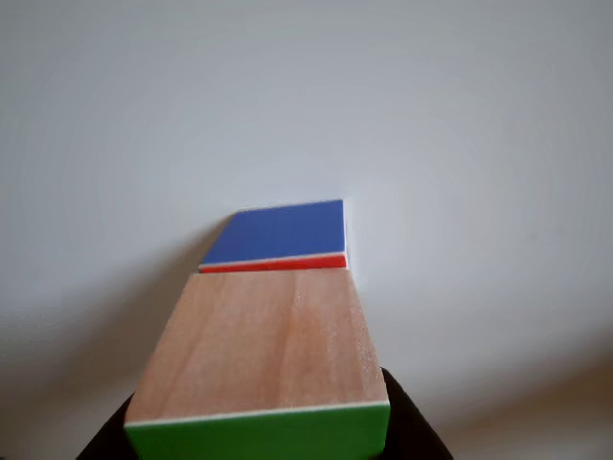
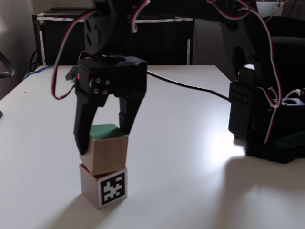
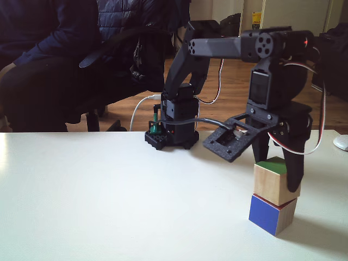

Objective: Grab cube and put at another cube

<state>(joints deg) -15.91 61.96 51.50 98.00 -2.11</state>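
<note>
The cube shows a green top and bare-wood sides and sits on top of another cube, turned a little against it. That lower cube has a white face with a black tag and a strip of red at its top edge. My gripper comes down from above, with one finger on each side of the upper cube, shut on it. In a fixed view the cube rests on another cube's red top face, gripper around it. In the other view the wood-and-green cube lies close, blue-and-red another cube beyond.
The arm's base stands at the back of the white table, with a black cable running across the top. A seated person is behind the table. A white object lies at the right edge.
</note>
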